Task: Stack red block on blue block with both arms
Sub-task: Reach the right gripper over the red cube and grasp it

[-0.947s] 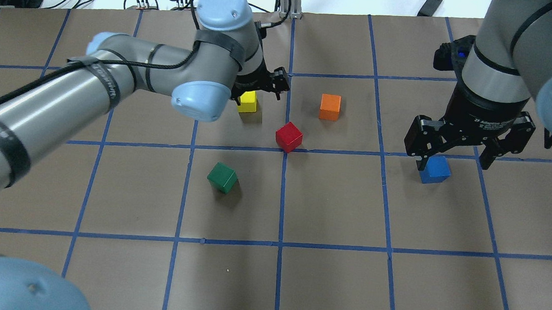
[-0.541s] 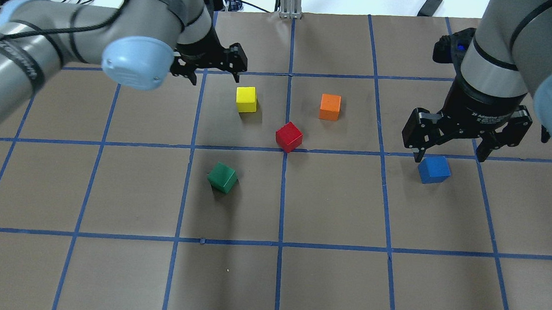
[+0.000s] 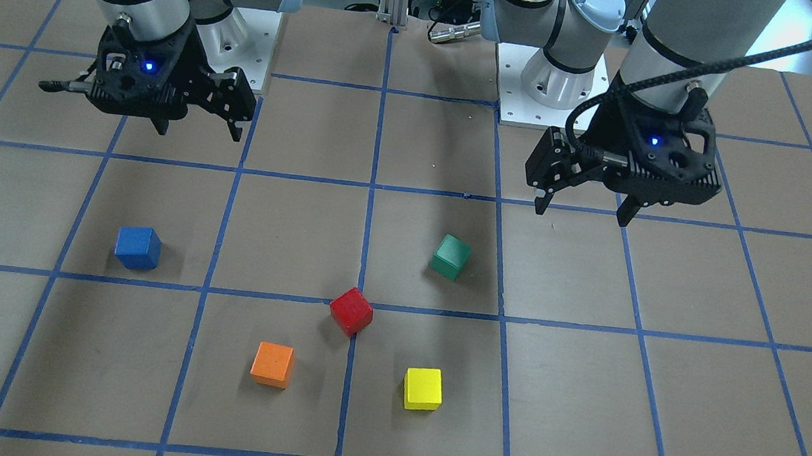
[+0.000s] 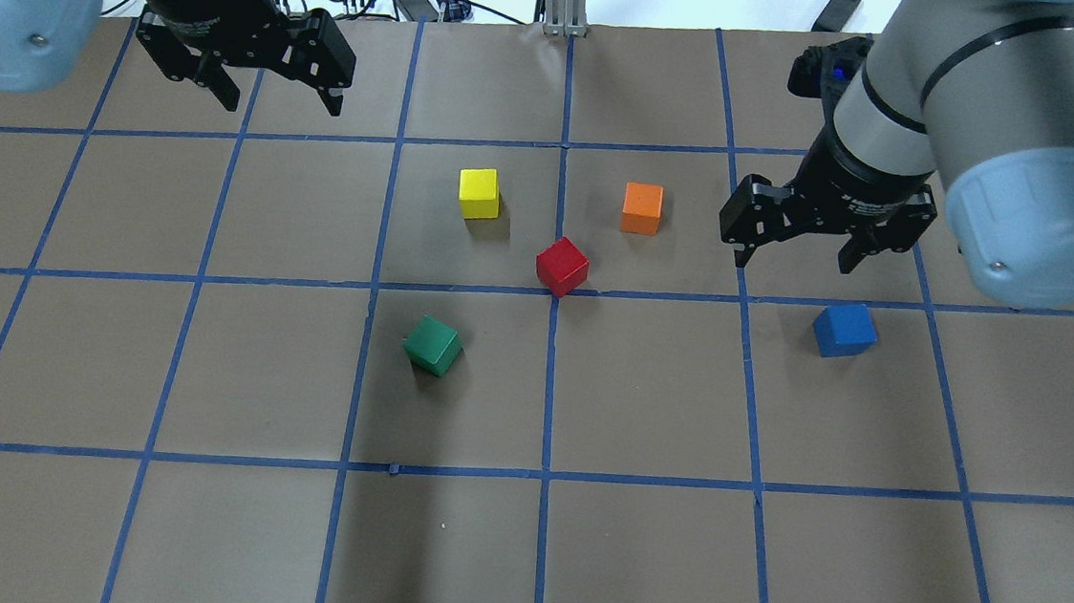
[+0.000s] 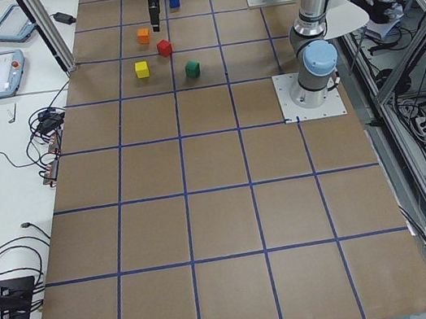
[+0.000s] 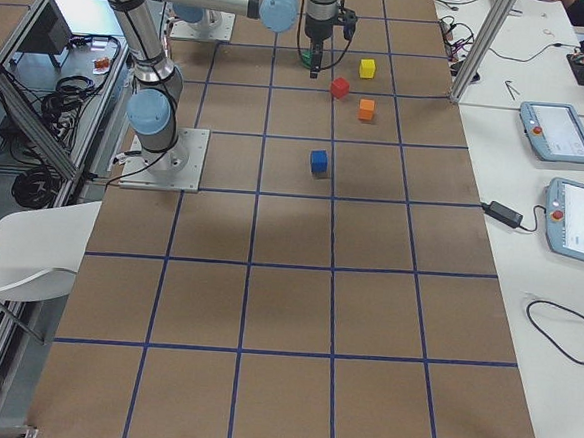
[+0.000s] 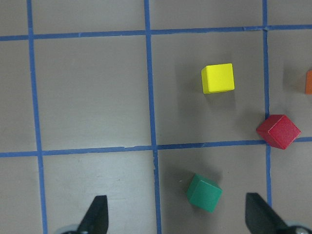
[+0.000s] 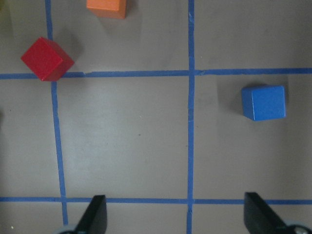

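Note:
The red block (image 4: 562, 266) lies on the brown table near the middle, turned at an angle on a blue tape line. The blue block (image 4: 844, 330) lies alone to the right. My right gripper (image 4: 796, 262) hovers open and empty just beyond and left of the blue block, apart from it. My left gripper (image 4: 282, 107) is open and empty at the far left, well away from the red block. The right wrist view shows the red block (image 8: 47, 59) and the blue block (image 8: 263, 102). The front view shows the red block (image 3: 351, 311) and the blue block (image 3: 138, 248).
A yellow block (image 4: 479, 192) and an orange block (image 4: 642, 207) lie just beyond the red block. A green block (image 4: 433, 345) lies nearer and to its left. Blue tape lines grid the table. Cables lie past the far edge.
My left arm has swung away from the yellow block to the far left. My right gripper has moved down and left, off the blue block. No block has moved.

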Robot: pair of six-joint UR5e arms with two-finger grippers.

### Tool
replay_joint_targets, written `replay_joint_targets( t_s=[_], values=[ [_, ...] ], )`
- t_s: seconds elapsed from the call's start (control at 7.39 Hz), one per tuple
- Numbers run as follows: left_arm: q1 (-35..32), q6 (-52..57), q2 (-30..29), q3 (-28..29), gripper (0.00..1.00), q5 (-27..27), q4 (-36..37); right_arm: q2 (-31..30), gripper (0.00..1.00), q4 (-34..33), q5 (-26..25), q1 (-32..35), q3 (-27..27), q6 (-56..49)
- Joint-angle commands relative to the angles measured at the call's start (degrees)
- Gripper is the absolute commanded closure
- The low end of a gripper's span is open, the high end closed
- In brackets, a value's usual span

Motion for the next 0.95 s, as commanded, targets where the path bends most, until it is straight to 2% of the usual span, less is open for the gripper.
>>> replay_joint_targets(
  t_s=[0.0, 0.27, 0.41, 0.81],
  values=[
    [-0.1, 0.4, 0.2, 0.0, 0.00, 1.0, -3.1, 8.0, 0.00, -7.2, 1.3, 2.3, 0.1, 14.5],
    [-0.1, 0.4, 0.7, -0.5, 0.00, -1.0, -3.1, 13.2, 0.00, -14.6, 1.6, 7.0, -0.2, 29.5],
    [0.0, 0.8, 0.8, -0.5, 0.00, -0.3, -2.7, 15.5, 0.00, -18.8, 3.5, 8.3, -0.3, 35.3],
    [0.5, 2.7, 0.3, 0.5, 0.00, -0.8, -2.3, 19.0, 0.00, -19.7, 3.9, 9.9, -0.5, 48.6]
  ],
)
